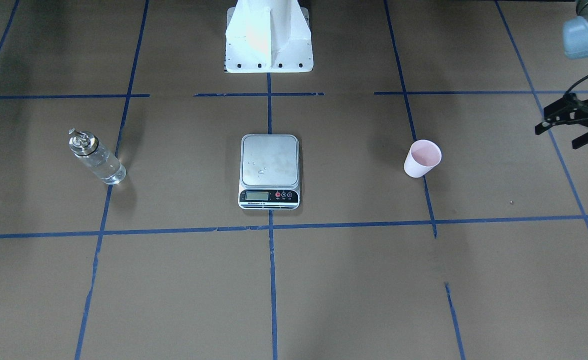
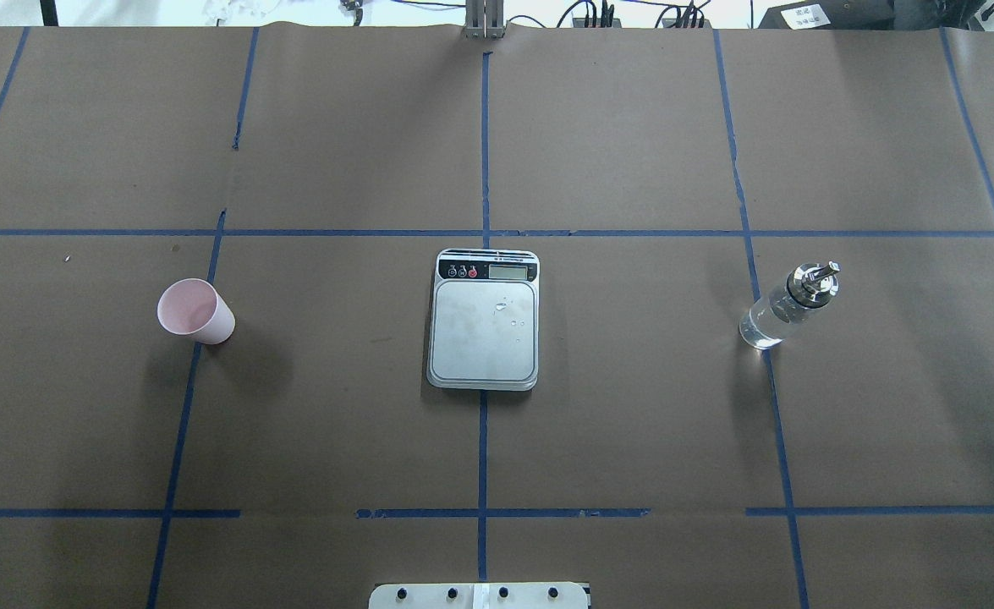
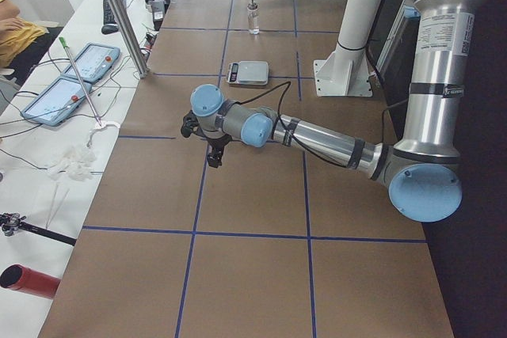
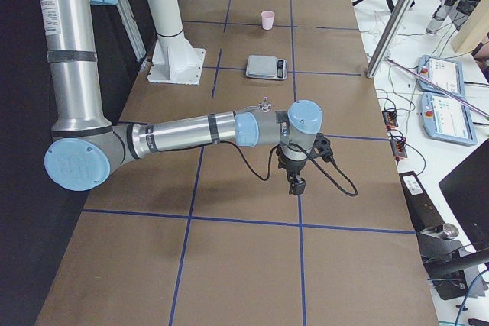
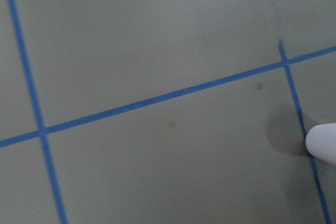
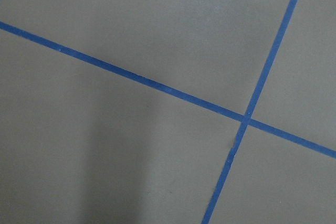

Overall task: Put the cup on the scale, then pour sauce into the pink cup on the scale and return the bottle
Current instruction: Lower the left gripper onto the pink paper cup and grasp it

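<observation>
The pale pink cup [image 1: 422, 158] [image 2: 194, 311] stands upright on the brown paper, on my left side of the table. At the centre lies the scale [image 1: 269, 160] [image 2: 484, 330], its steel plate bare except for a few droplets. On my right side stands the glass bottle [image 1: 96, 157] [image 2: 788, 306] with clear sauce in it and a silver pourer cap. My left gripper [image 1: 556, 137] hovers open beyond the cup, well apart from it; the cup's side [image 5: 323, 142] shows at the left wrist view's edge. My right gripper [image 4: 296, 185] hangs near the bottle's end of the table, open.
The white robot base [image 1: 268, 45] [image 2: 480, 596] stands at the table's rear middle. Blue tape lines grid the paper. A side bench with tablets [image 3: 71, 77] [image 4: 439, 89], cables and a metal pole [image 3: 123, 13] runs along the far edge.
</observation>
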Available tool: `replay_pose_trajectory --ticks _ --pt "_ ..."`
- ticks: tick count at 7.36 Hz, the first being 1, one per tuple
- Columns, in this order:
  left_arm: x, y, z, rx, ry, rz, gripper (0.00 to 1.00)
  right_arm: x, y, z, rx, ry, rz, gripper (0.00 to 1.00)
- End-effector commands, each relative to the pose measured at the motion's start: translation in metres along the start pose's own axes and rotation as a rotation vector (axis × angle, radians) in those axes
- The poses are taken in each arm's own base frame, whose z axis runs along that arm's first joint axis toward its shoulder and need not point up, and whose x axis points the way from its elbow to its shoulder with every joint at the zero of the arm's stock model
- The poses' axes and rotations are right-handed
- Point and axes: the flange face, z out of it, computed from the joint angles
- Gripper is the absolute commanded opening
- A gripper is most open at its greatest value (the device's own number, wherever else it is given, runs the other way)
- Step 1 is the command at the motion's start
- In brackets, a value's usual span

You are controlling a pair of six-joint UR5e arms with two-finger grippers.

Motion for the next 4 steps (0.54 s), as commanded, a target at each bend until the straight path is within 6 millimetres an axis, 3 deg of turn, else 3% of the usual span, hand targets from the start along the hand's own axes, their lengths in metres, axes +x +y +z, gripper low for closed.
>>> replay_pose_trajectory --ticks 1,4 --pt "0.046 -0.003 0.037 -0.010 0.008 0.001 1.00 -0.006 -0.001 -0.003 0.006 -0.007 0.008 1.00" --pt "0.098 -0.015 0.070 -0.013 0.009 -0.015 1.00 -0.015 0.004 -0.008 0.020 -0.021 0.015 1.00"
